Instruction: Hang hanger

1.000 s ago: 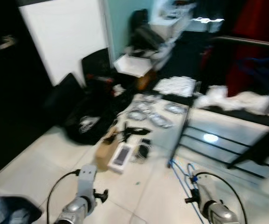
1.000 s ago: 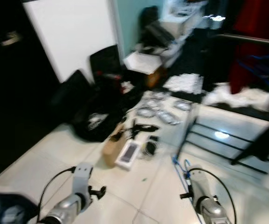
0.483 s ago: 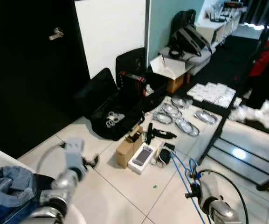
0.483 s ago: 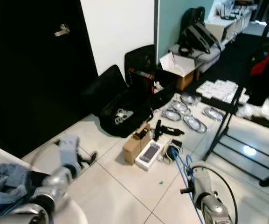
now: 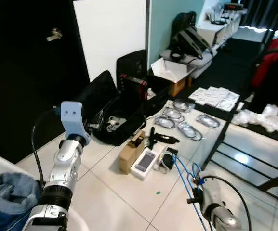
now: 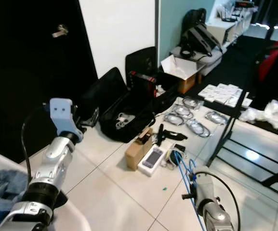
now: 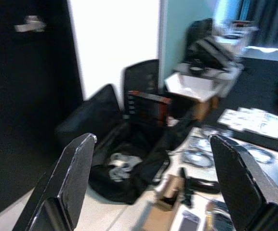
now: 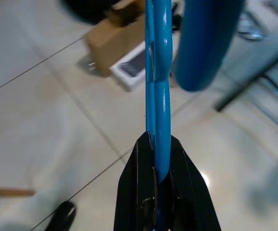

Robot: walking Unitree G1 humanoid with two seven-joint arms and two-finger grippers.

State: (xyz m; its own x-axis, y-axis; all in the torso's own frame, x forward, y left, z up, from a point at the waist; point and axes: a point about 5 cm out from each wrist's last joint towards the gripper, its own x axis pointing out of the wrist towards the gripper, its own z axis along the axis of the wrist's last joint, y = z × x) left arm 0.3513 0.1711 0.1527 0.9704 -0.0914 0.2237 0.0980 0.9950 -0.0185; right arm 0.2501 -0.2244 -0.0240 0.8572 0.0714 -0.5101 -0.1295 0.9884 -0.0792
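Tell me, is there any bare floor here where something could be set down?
Yes: the white tiles nearest the robot, between the brown box and the left arm, are bare. Crowded: the open black bag by the wall, the coiled cables and the rack's black bars. The right gripper grips a blue hanger; the left gripper is open.

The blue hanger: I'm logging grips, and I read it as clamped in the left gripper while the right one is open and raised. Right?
Sides are swapped. The right wrist view shows the right gripper shut on the blue hanger; the left wrist view shows the left gripper open and raised.
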